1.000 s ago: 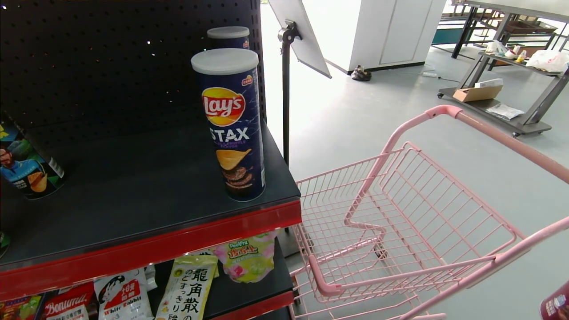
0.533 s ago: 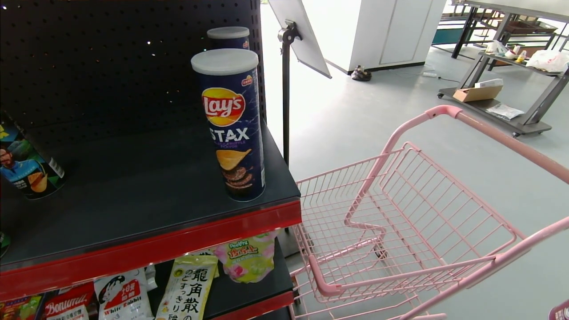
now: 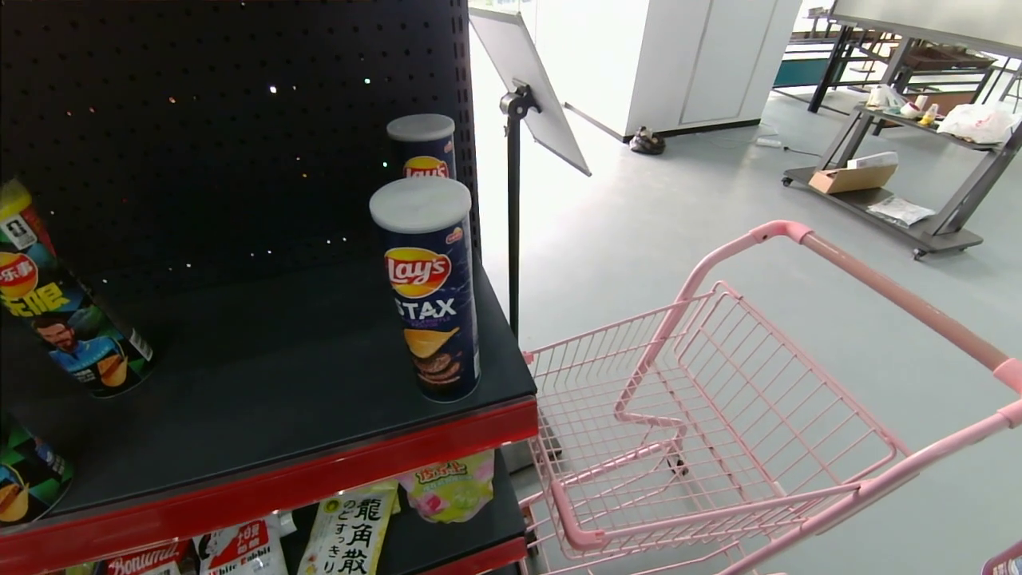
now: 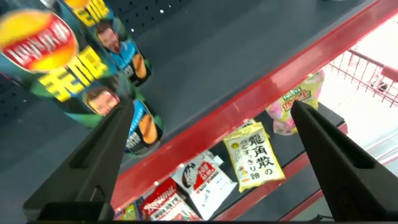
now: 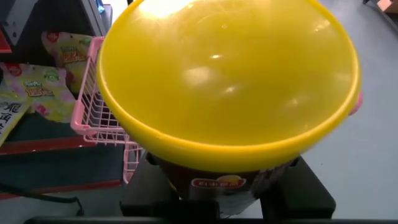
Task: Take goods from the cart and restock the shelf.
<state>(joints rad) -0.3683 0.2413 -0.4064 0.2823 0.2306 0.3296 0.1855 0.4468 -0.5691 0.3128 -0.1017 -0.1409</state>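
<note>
A black shelf with a red front edge [image 3: 263, 391] stands on a grey floor [image 3: 639, 216] beside a pink wire cart [image 3: 718, 399]. A white-lidded navy chip can [image 3: 431, 295] stands at the shelf's front right corner. Left wrist view: the left gripper [image 4: 211, 155], jaws spread, hangs before the shelf's front edge. Right wrist view: the right gripper [image 5: 227, 196] pinches a yellow-lidded chip can [image 5: 230, 81] near the cart's corner.

Blue chip can [image 3: 431, 295] upright at shelf's [image 3: 263, 383] right end, pink cart [image 3: 878, 282] just beside.
</note>
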